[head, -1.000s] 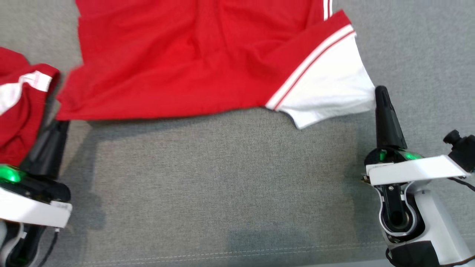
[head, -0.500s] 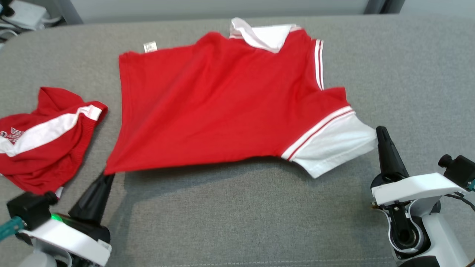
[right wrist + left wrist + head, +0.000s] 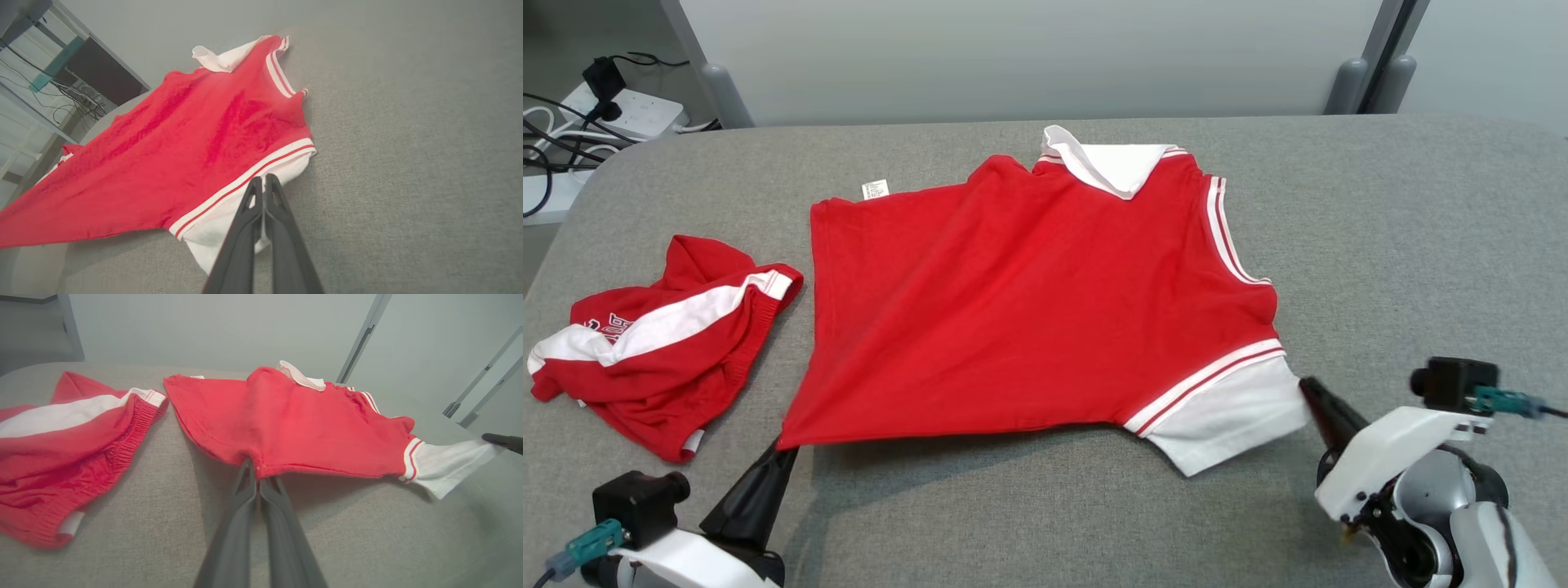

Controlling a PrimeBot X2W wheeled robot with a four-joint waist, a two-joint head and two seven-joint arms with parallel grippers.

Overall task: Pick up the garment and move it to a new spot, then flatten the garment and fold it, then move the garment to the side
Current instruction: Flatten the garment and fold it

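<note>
The garment (image 3: 1029, 310) is a red polo shirt with a white collar and a white-cuffed sleeve, spread across the grey padded table (image 3: 1421, 229). My left gripper (image 3: 786, 447) is shut on its near-left hem corner, which the left wrist view shows pinched between the closed fingers (image 3: 258, 473). My right gripper (image 3: 1305, 382) is shut on the edge of the white sleeve (image 3: 229, 220). The near edge of the garment (image 3: 294, 424) hangs stretched between the two grippers, slightly off the table, while the collar end lies flat at the far side.
A crumpled pair of red shorts with a white stripe (image 3: 662, 343) lies at the table's left, close to my left arm. A power strip with cables (image 3: 621, 106) sits on the floor beyond the far-left corner. Bare grey table runs along the front and right.
The head camera has pulled back and tilted up, so the whole shirt and the wall behind now show. Both grippers keep their hold. The right gripper now points up-left.
</note>
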